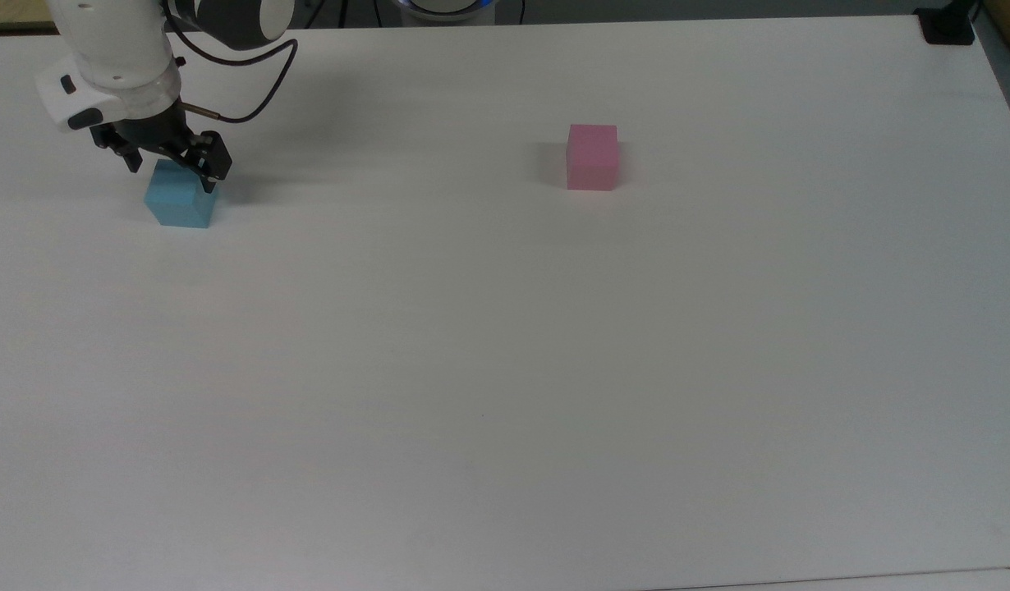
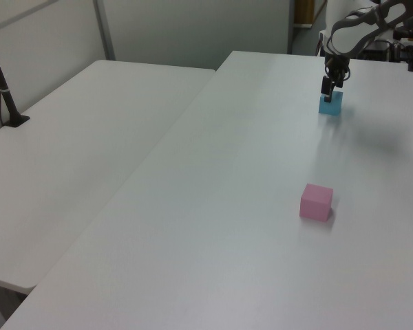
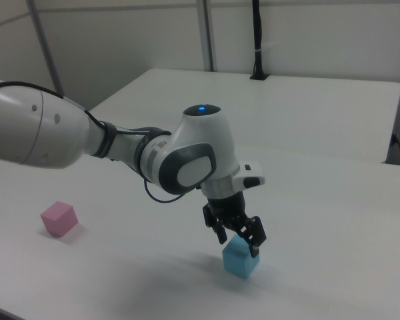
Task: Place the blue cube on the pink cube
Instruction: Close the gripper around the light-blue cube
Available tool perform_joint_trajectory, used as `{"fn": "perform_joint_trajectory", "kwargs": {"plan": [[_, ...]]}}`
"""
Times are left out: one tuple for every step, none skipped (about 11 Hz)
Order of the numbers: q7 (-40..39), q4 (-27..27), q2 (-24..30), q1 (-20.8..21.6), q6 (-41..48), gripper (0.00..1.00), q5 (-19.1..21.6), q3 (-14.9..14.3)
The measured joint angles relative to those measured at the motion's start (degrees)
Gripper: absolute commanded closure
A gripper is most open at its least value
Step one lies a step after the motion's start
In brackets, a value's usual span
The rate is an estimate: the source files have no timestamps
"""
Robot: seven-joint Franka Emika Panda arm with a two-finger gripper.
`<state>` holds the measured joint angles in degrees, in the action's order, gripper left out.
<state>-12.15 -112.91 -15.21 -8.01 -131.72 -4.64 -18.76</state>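
Observation:
The blue cube (image 1: 179, 202) rests on the white table (image 1: 505, 369) near the top view's upper left. My gripper (image 1: 172, 174) is low over it and open, one finger on each side of the cube's upper part, which it partly covers. The right view has the gripper (image 3: 239, 244) straddling the blue cube (image 3: 241, 260) from above. In the left view the gripper (image 2: 327, 90) sits on the far blue cube (image 2: 331, 105). The pink cube (image 1: 592, 158) stands alone, well to the top view's right, and appears as the pink cube (image 2: 316, 202) and the pink cube (image 3: 59, 219).
A black clamp (image 1: 947, 25) sits at the table's far right corner in the top view. A second white table (image 2: 76, 151) adjoins on the left view's left, with a black pole (image 2: 3, 89) fixed to it. The arm's cable (image 1: 250, 98) loops behind the gripper.

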Motion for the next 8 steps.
{"fn": "perform_joint_trajectory", "kwargs": {"plan": [[0.0, 0.0, -0.5, 0.0, -0.4, 0.09, 0.0, 0.0], [0.0, 0.0, -1.0, 0.0, -0.8, 0.17, 0.0, 0.0], [0.0, 0.0, -1.3, 0.0, -1.1, 0.32, 0.0, 0.0], [0.0, 0.0, -1.4, 0.0, -1.3, 0.44, 0.0, 0.0], [0.0, 0.0, -1.5, 0.0, -1.4, 0.63, 0.0, 0.0], [0.0, 0.0, -1.6, 0.0, -1.4, 0.72, 0.0, 0.0], [0.1, 0.2, -1.5, 0.0, -1.4, 0.73, 0.0, 0.0], [0.2, 0.2, -1.6, 0.0, -1.4, 0.75, 0.0, 0.0]]}}
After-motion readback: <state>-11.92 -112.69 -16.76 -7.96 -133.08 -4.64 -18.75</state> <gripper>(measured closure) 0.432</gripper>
